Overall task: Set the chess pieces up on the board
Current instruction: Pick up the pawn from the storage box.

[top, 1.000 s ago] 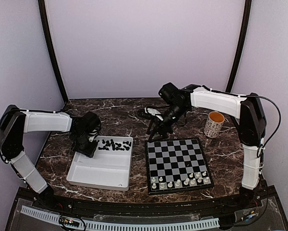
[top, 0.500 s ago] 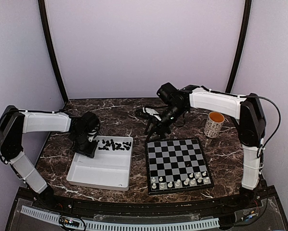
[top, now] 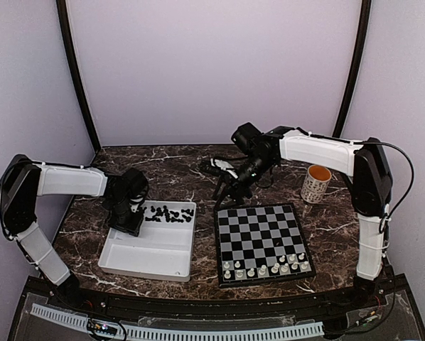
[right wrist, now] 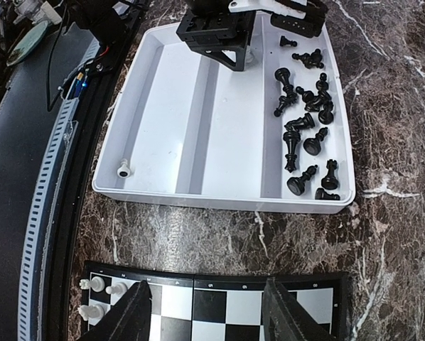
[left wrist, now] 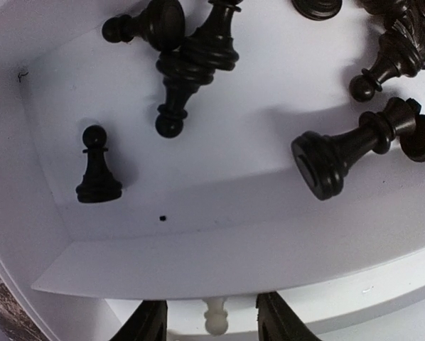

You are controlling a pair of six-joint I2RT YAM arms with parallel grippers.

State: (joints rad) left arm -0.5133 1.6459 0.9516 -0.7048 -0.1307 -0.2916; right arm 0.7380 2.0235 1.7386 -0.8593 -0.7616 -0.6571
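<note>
L gripper point(left wrist: 213, 321) part-open, rear of fingers cut off at frame edge; white piece point(left wrist: 214, 314) btwn jaws, untouched, base hidden. R gripper point(right wrist: 210, 312) open, empty, over board point(right wrist: 319, 302) edge.

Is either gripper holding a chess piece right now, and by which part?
No. The right gripper is open and empty. A white piece stands between the open fingers of the left gripper, clear of both.

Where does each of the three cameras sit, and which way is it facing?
Top external: high behind the bases, looking down on left arm, right arm, white tray, board.
Left wrist: on the left arm, looking into the tray at black chess pieces; left hand at bottom.
Right wrist: beside the board, facing the tray; right hand at bottom.
Shared: tray, black pieces.
</note>
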